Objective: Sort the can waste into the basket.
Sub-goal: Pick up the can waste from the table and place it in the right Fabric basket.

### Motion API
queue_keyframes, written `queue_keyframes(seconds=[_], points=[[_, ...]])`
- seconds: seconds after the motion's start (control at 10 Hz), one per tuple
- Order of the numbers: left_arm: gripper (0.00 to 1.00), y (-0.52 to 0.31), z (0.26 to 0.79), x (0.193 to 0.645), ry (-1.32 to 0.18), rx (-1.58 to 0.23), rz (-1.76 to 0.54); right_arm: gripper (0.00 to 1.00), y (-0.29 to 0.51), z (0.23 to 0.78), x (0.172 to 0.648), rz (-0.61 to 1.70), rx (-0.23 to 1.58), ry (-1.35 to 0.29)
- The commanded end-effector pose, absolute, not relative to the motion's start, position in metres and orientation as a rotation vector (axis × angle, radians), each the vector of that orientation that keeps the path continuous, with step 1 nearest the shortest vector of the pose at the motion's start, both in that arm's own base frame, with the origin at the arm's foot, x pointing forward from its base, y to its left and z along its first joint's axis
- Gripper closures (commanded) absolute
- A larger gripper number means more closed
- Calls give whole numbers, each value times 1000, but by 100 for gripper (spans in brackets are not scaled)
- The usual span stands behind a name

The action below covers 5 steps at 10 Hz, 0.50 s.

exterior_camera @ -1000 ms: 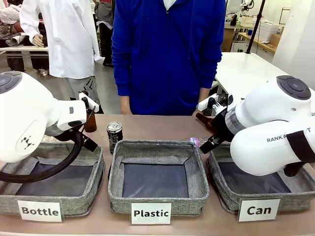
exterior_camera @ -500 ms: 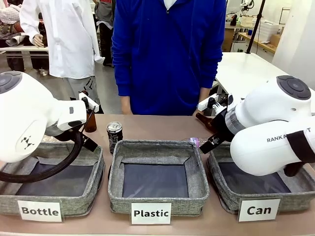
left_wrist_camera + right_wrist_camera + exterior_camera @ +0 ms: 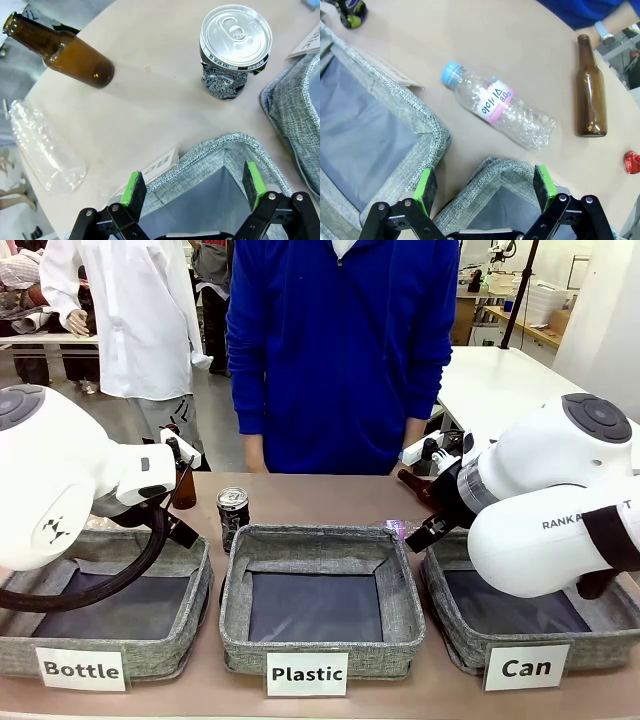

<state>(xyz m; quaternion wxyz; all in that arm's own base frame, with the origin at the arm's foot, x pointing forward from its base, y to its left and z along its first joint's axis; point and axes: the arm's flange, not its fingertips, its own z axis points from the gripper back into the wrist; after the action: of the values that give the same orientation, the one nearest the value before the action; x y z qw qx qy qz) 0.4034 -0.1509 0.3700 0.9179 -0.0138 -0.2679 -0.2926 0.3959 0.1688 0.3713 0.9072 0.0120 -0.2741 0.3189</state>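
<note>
The left hand [image 3: 192,182] hangs wide open with nothing in it, over a far corner of the Bottle basket [image 3: 227,147]. Past that corner, on the bare desk [image 3: 150,100], the black can [image 3: 235,45] stands upright, apart from the fingers. Its silver top is whole and round, while the black side with silver-white print is crumpled in lower down. From the front it sits just beside the far left corner of the Plastic basket [image 3: 320,540].

The right hand [image 3: 485,182] is spread just as wide and holds nothing. It hovers over a far corner of the Can basket [image 3: 447,628], grey woven cloth with a dark lining. Beyond that rim a clear bottle [image 3: 500,112] lies on its side, and a brown bottle [image 3: 590,95] lies farther out. The red can [image 3: 632,162] is past the brown bottle at the very edge of the right wrist view, a small shiny red lump, mostly cut off.
</note>
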Motion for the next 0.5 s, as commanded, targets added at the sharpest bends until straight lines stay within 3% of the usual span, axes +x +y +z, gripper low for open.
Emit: queue_keyframes(seconds=[0.0,0.2,0.4], points=[[0,-149,381,400,-507,3,-577,0,168,385,395,622,75,-578],[0,-146,434,382,-414,-45,-354,0,161,430,392,501,146,-544],[0,-131,484,353,-421,-203,-284,0,146,483,379,305,263,-491]])
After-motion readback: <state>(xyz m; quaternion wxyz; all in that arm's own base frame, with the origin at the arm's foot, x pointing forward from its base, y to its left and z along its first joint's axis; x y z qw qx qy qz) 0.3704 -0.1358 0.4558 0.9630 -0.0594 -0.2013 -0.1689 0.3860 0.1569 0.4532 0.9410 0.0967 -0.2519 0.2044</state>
